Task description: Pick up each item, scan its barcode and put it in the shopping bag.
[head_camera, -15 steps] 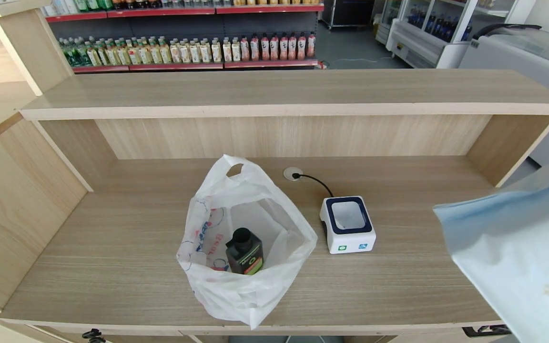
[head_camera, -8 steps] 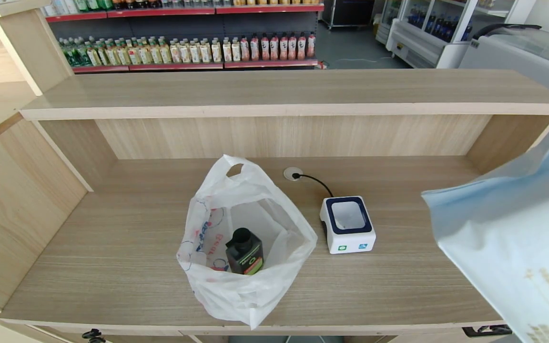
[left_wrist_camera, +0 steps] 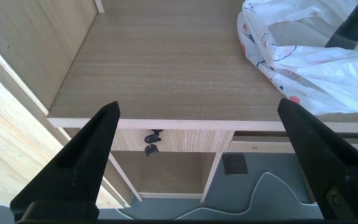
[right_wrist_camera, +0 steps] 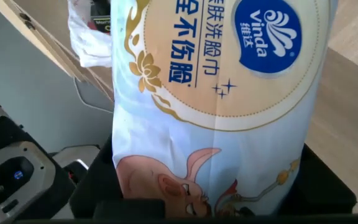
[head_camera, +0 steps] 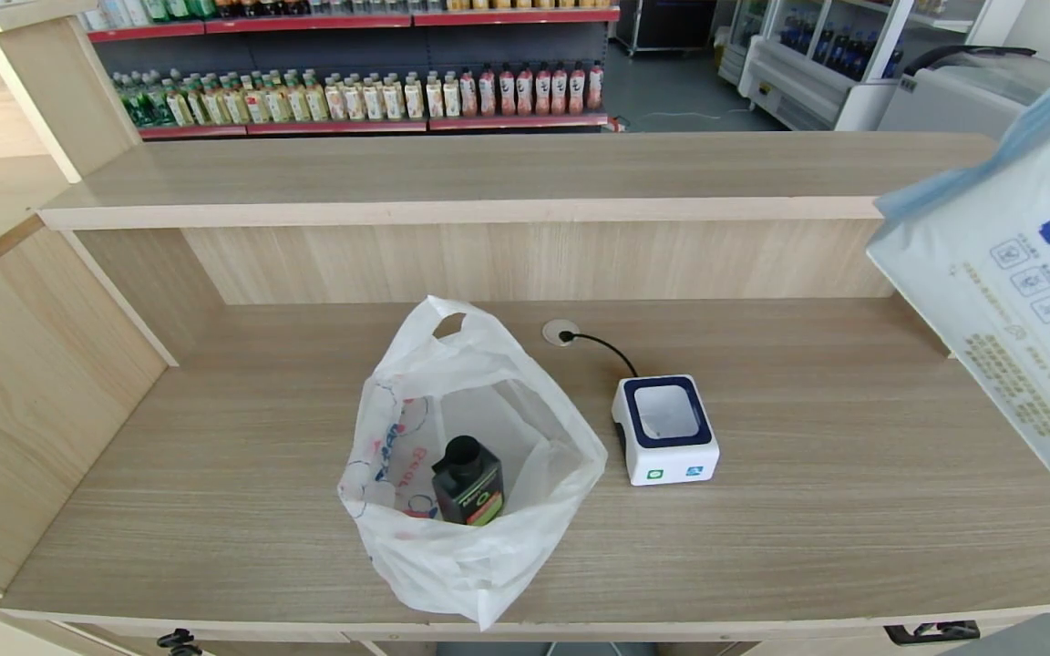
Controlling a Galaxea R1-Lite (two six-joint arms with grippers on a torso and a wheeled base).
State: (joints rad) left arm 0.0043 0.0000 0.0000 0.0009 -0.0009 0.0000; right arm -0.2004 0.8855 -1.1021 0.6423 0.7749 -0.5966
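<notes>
A large white and blue tissue pack hangs in the air at the far right of the counter, tilted, with printed symbols facing me. In the right wrist view the tissue pack sits between the black fingers of my right gripper, which is shut on it. The white shopping bag stands open at the counter's middle with a dark bottle inside. The white scanner with a dark-rimmed window sits just right of the bag. My left gripper stands open below the counter's front edge, left of the bag.
The wooden counter has a raised back ledge and side walls. A black cable runs from a round grommet to the scanner. Store shelves with bottles stand behind.
The tissue pack has swung level at the right side, turning so that its printed back faces the head camera. Bag, bottle and scanner have not moved.
</notes>
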